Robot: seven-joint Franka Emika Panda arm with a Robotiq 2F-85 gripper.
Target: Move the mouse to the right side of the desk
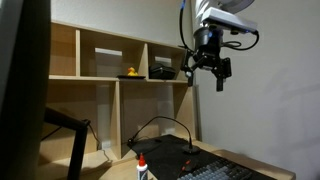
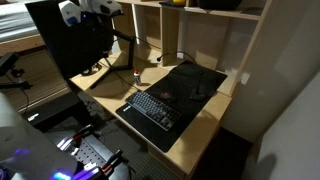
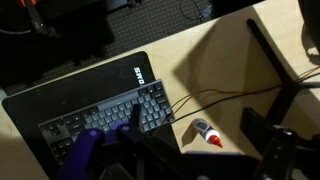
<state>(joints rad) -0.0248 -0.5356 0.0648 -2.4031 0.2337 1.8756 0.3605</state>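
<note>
The desk's wide near-black surface (image 2: 200,75) lies on light wood, with a black keyboard (image 2: 152,108) on its near part; both show in the wrist view, the dark surface (image 3: 60,90) and the keyboard (image 3: 105,120). I cannot make out the mouse for sure; a small dark reddish lump (image 2: 165,96) sits on the dark surface just beyond the keyboard. My gripper (image 1: 205,78) hangs high above the desk, open and empty. Its dark fingers frame the bottom of the wrist view (image 3: 195,160).
A small white glue bottle with a red tip (image 3: 203,131) stands on the wood beside the keyboard, near black cables (image 3: 230,95). A monitor (image 2: 75,40) on a black stand is at one end. The light wooden shelf unit (image 1: 110,90) holds a yellow duck (image 1: 129,73).
</note>
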